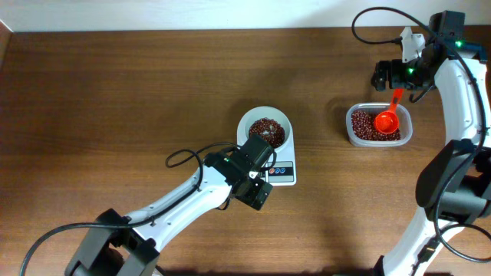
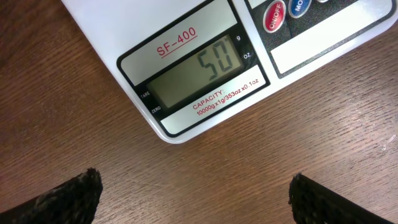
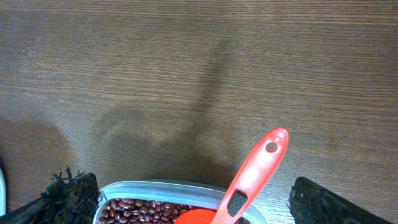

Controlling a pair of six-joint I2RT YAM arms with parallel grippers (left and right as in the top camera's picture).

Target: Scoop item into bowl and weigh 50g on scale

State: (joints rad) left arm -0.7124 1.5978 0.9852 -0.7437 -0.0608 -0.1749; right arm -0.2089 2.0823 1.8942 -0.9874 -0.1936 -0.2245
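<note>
**A:** Where are the beans?

**B:** Two lots. A heap of small dark red-brown beans (image 1: 266, 132) sits in the small round white bowl (image 1: 245, 123). The bowl stands on the flat white kitchen scale (image 1: 284, 175), centre of the overhead frame. The rest lie in the clear rounded-rectangular plastic tub (image 1: 349, 124), right of centre, well apart from the bowl.

**A:** Reading?

**B:** In the left wrist view, the scale's grey display (image 2: 199, 71) shows 50, with a g beside it. The target looks met.

**A:** Grippers?

**B:** The left gripper (image 1: 261, 173) hangs over the scale's front edge, jaws spread wide, nothing between them. The right gripper (image 1: 399, 78), upper right of the frame, is likewise wide and empty.

**A:** And the scoop?

**B:** The red plastic scoop (image 1: 386, 121) lies in the tub, cup resting on the beans, handle leaning over the tub's upper rim. Its long axis runs from the tub's middle toward the top of the frame, tilted slightly right. The handle end is just below the right gripper, untouched.

**A:** Nearer arm?

**B:** The right, by far. The left is well apart from the tub. If the weight needs trimming, that looks like the right arm's job: a short drop onto the handle. Otherwise little seems left to do.
</note>
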